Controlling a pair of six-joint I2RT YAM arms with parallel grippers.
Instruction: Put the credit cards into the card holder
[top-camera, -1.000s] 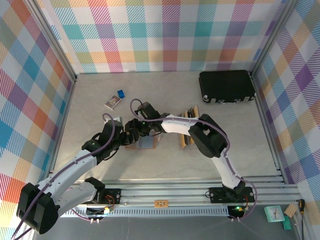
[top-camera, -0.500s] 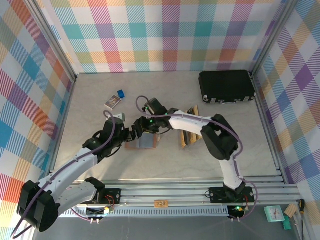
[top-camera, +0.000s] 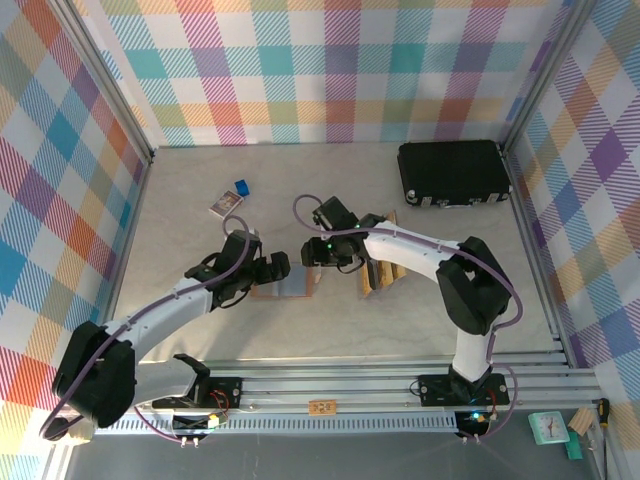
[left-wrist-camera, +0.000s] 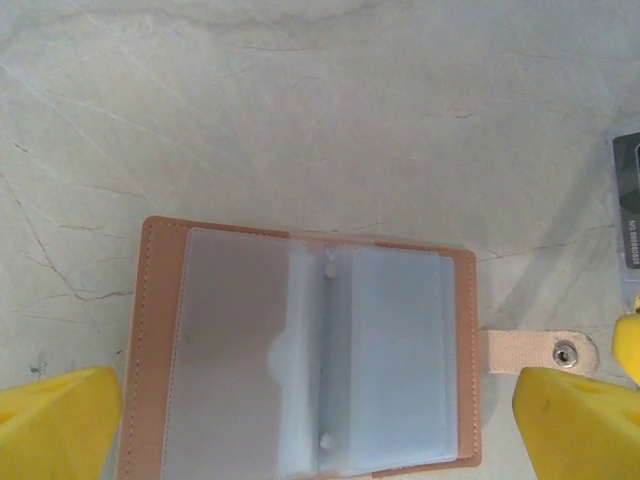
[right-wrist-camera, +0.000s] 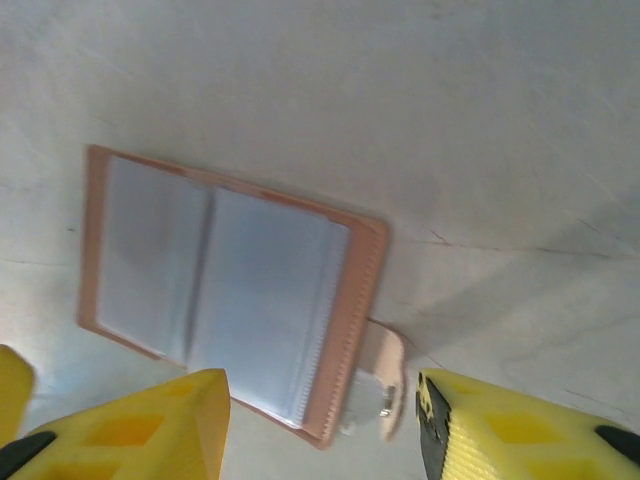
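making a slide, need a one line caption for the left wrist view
Open card holder lying flat on the table between the left hand's wide-open yellow fingers, clasp tab unfastened.

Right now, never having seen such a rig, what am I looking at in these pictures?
Two robot arms are bolted at the near edge of a table. The wide picture looks down from above and behind them; the other two come from a camera on each wrist, so the yellow blocks are that arm's own fingers. The left hand and right hand both hover open over the card holder, which lies opened flat. Neither holds anything. The credit cards sit just right of it. Farther back lie a black case, a small printed box and a blue object.
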